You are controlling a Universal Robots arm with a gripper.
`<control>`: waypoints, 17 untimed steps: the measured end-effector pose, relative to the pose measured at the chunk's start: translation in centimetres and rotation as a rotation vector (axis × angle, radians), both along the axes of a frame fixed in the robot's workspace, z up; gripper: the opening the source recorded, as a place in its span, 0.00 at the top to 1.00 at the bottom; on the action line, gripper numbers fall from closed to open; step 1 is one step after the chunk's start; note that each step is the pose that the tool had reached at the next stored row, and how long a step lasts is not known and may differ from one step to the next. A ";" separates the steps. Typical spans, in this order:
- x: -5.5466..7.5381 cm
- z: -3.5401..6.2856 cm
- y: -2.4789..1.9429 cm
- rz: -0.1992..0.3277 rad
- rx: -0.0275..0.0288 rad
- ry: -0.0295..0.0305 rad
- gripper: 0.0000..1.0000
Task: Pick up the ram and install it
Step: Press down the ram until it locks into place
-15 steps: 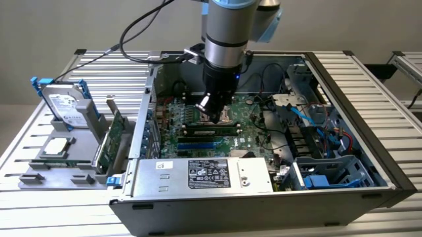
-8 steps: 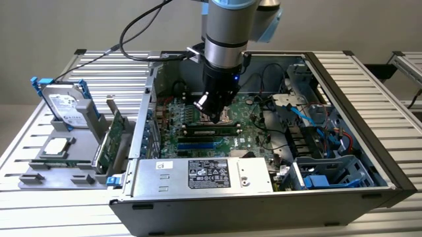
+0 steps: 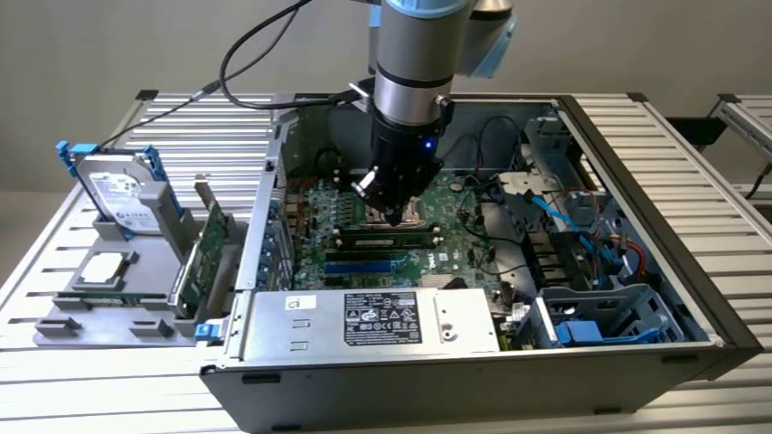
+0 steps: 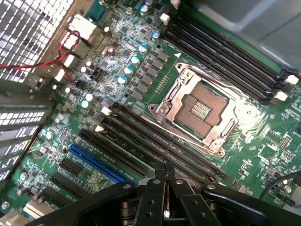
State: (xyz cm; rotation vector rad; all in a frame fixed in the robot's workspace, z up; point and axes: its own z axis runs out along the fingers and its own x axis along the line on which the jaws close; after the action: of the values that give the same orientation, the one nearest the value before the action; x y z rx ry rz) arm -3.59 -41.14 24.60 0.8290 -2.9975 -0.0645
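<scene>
Slatted metal table [image 3: 675,136] carries open black computer case [image 3: 675,271]; slim green ram stick [image 3: 389,240] seated in motherboard slot at frame centre, directly beneath clenched, empty black gripper [image 3: 396,217].

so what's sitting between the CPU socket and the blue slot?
A bank of long black memory slots runs between the CPU socket and the blue slot, as the wrist view shows. The shut gripper is over that bank.

I see soft, even room light in the exterior view with weak shadows inside the case [image 3: 711,307], while my wrist view shows bright glare on the socket frame [image 4: 207,110] and blurred dark gripper [image 4: 164,170] links low in frame.
</scene>
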 end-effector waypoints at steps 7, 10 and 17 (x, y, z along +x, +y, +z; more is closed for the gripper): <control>0.0 -0.03 0.00 -0.123 0.0000 0.0000 0.89; 0.0 -0.04 0.00 -0.175 0.0000 0.0000 0.89; 0.0 -0.07 0.00 -0.297 0.0000 0.0000 0.89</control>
State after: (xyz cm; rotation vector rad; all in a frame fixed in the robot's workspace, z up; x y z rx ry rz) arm -3.59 -41.14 24.54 0.3765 -3.0936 -0.0711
